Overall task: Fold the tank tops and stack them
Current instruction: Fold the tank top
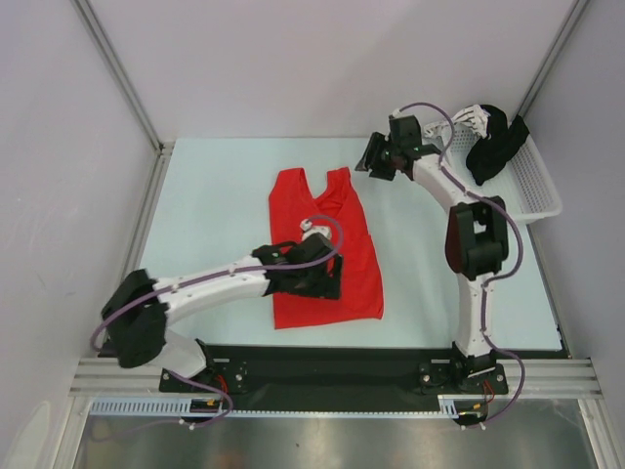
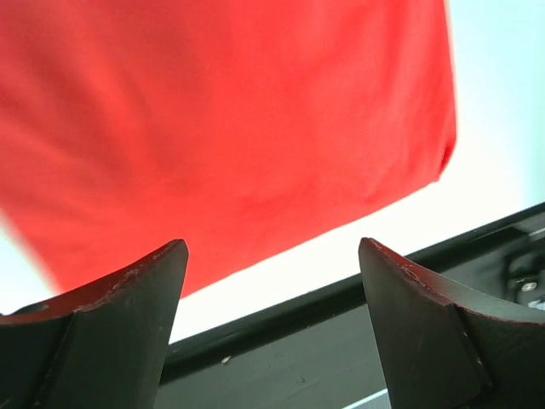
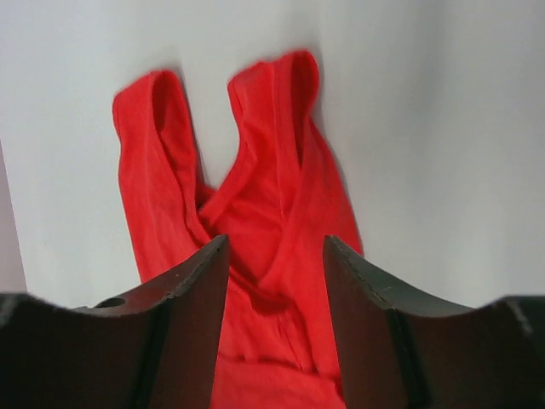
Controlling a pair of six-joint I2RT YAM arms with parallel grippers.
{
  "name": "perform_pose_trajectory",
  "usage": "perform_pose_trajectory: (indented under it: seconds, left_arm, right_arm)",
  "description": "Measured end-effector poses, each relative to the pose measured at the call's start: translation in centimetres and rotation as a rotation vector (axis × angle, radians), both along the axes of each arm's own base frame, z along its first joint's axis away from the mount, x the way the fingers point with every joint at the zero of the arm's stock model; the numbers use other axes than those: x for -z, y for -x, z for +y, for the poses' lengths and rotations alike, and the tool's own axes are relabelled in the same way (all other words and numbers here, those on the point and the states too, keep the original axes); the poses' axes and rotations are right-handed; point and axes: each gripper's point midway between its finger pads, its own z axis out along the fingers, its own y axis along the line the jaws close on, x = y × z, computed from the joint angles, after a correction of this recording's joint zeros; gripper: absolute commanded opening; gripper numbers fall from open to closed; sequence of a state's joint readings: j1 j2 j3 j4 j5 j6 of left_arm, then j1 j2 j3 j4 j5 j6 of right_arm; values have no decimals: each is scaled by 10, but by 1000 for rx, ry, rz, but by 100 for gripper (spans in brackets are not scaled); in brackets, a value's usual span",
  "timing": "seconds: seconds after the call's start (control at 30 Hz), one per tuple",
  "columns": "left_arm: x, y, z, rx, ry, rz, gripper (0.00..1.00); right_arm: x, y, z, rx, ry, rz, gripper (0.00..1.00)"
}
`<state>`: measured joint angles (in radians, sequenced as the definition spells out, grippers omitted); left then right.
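Observation:
A bright red tank top (image 1: 327, 244) lies flat on the pale table, straps toward the back, hem toward me. My left gripper (image 1: 327, 283) hovers open and empty over its lower part; the left wrist view shows the hem (image 2: 255, 153) and the black front rail between the open jaws. My right gripper (image 1: 376, 156) is half open and empty, just right of the straps; the right wrist view shows the two straps and scooped neck (image 3: 255, 196) between the half-open jaws. A black garment (image 1: 493, 142) hangs over the white mesh basket.
The white mesh basket (image 1: 537, 181) stands at the back right corner of the table. The black base rail (image 1: 332, 362) runs along the near edge. Grey walls close in the left, back and right sides.

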<state>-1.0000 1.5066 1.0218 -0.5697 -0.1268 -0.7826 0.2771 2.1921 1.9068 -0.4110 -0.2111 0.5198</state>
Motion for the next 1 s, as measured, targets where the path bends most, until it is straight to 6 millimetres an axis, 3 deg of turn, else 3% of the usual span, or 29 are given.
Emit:
perform_pose_trajectory:
  seconds: [0.1,0.17,0.23,0.37,0.47,0.67,0.77,1.0]
  left_arm:
    - [-31,-10,27,-66,44,-66,86]
    - [-39,-13,44,-109,70,-93,84]
    - [-28,-10,68,-152,65,-92,83]
    - [20,14,118,-240,6,-11,82]
    - [40,31,142,-293,-1,27,82]
    - [51,41,144,-313,46,52,76]
    - [61,47,142,-308,65,81,73]
    - [58,41,117,-280,182,91,66]
  right_arm:
    - [-6,44,-11,-18,7,16,50]
    - [-6,79,-17,-33,13,39,51]
    - [0,119,-21,-49,22,65,52]
    - [20,201,-13,-123,64,118,59]
    - [37,255,-10,-185,103,163,61]
    - [57,327,-23,-214,139,214,63]
    - [68,349,-30,-212,148,241,63]
    - [100,386,-45,-188,162,344,58]
